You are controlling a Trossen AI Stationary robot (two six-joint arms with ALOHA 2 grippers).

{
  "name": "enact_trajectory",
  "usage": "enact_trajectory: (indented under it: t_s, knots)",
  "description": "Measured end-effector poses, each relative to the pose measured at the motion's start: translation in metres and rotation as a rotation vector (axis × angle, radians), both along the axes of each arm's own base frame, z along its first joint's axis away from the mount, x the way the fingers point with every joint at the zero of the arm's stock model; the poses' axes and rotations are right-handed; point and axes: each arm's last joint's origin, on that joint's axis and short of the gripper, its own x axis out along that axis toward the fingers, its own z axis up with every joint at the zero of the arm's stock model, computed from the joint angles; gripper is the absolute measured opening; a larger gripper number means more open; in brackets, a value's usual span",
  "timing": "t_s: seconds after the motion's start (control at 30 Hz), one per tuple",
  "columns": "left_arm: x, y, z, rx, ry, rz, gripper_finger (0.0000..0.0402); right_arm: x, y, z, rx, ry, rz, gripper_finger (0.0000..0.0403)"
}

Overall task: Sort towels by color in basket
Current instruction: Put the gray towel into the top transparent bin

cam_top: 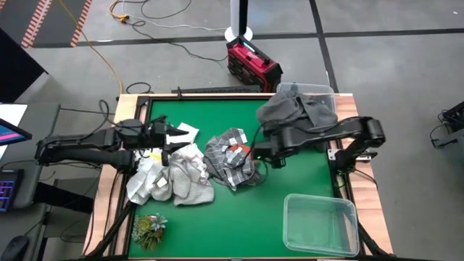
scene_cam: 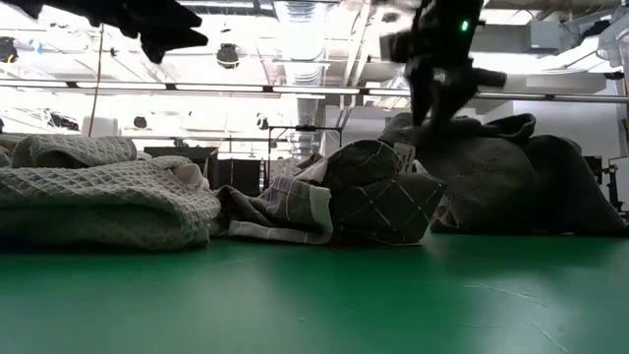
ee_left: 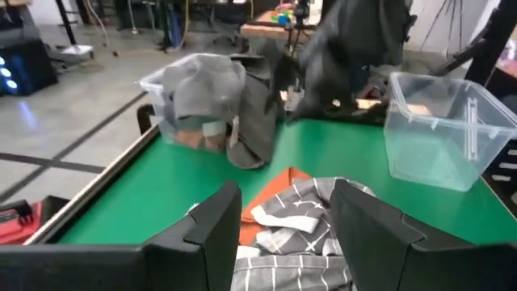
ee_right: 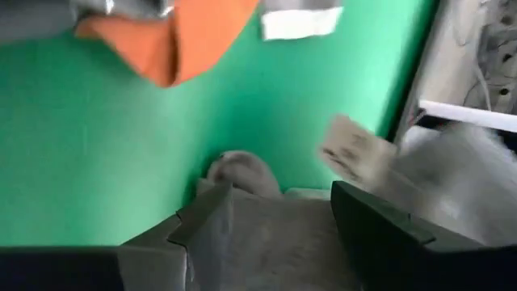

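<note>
A grey-checked towel [cam_top: 226, 165] [scene_cam: 378, 202] [ee_left: 300, 220] lies crumpled at the table's middle, with the rust-orange towel [cam_top: 242, 151] [ee_left: 279, 182] [ee_right: 186, 40] tucked against it. White and pale grey towels [cam_top: 172, 177] [scene_cam: 98, 192] are heaped to its left. Dark grey towels [cam_top: 296, 109] [ee_left: 212, 93] drape over a clear basket [cam_top: 319, 90] at the far right corner. My left gripper [cam_top: 174, 138] [ee_left: 284, 234] hovers open above the pale heap. My right gripper [cam_top: 251, 152] [ee_right: 283, 234] is open at the checked towel's right edge, with grey cloth [ee_right: 271, 230] between its fingers. My right gripper stands open with grey cloth showing between its two fingers in the right wrist view. Whether the fingers touch that cloth, I cannot tell. My left gripper touches nothing.
A clear bin [cam_top: 322, 221] [ee_left: 436, 129] stands at the near right corner. A small green leafy tuft [cam_top: 150, 228] lies at the near left. Bare green table shows along the near edge between them. A red box [cam_top: 252, 61] sits on the floor beyond the far edge.
</note>
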Motion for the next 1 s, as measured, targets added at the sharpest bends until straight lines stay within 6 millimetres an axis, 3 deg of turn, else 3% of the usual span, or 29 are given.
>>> enact_trajectory:
  t_s: [0.13,0.3,0.67,0.87,1.0]
  knots:
    - [-0.01,-0.001,0.002,0.037,-0.001,-0.003,0.018,0.013,0.0,-0.034,0.006,0.209,0.026,0.0249]
    - [-0.014,-0.001,0.001,0.074,0.013,-0.007,0.018,0.029,-0.004,-0.061,0.041,0.409,0.011,0.0249]
    - [-0.013,-0.001,-0.002,0.102,0.048,-0.013,0.018,0.047,-0.008,-0.09,0.099,0.635,0.081,0.0249]
    - [-0.014,-0.001,-0.006,0.091,0.089,-0.014,0.018,0.048,-0.024,-0.107,0.108,0.708,0.063,0.0247]
    - [-0.014,-0.001,-0.008,0.083,0.111,-0.014,0.018,0.042,-0.035,-0.116,0.109,0.774,0.041,0.0224]
